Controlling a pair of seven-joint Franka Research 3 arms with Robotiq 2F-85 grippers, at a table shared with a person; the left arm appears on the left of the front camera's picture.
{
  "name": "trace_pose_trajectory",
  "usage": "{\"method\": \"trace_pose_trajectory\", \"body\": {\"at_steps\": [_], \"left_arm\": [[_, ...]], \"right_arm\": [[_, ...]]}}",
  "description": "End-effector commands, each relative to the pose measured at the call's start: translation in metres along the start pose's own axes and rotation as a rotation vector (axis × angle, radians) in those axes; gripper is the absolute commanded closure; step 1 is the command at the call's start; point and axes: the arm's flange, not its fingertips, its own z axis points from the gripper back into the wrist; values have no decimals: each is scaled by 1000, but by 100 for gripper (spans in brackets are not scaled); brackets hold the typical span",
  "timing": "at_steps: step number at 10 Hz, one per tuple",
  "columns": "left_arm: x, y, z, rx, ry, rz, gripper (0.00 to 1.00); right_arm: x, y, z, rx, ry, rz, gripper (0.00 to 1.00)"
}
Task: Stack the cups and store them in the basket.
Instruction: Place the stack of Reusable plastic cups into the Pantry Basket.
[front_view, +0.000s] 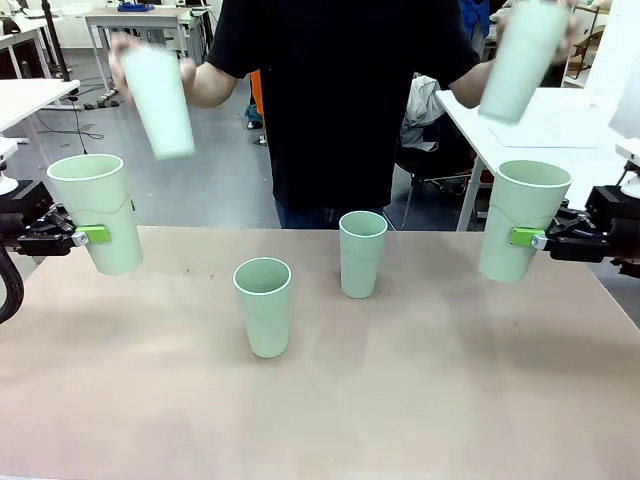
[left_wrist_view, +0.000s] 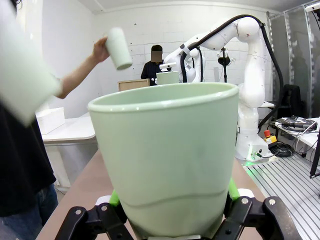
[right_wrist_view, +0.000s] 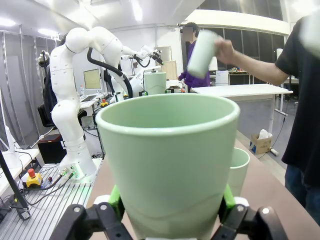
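Note:
My left gripper (front_view: 88, 236) is shut on a pale green cup (front_view: 96, 212), held upright above the table's left edge; the same cup (left_wrist_view: 167, 155) fills the left wrist view. At the right edge my right gripper (front_view: 522, 238) is shut on another cup (front_view: 520, 218), seen close up as a cup (right_wrist_view: 170, 160) in the right wrist view. Two more cups stand on the table: one (front_view: 264, 306) near the middle, one (front_view: 361, 253) farther back. The person holds a raised cup in each hand, one at the left (front_view: 160, 98) and one at the right (front_view: 520, 58). The basket is out of view.
The person stands at the far side of the beige table (front_view: 320, 400). White tables (front_view: 560, 125) stand behind at both sides. The front half of the tabletop has free room.

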Motion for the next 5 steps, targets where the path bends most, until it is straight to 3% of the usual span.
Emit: {"method": "trace_pose_trajectory", "body": {"at_steps": [1,5], "left_arm": [[5,0,-2,2,0,-3,15],[5,0,-2,2,0,-3,15]], "right_arm": [[1,-1,-1,-6,9,5,14],[1,-1,-1,-6,9,5,14]]}}
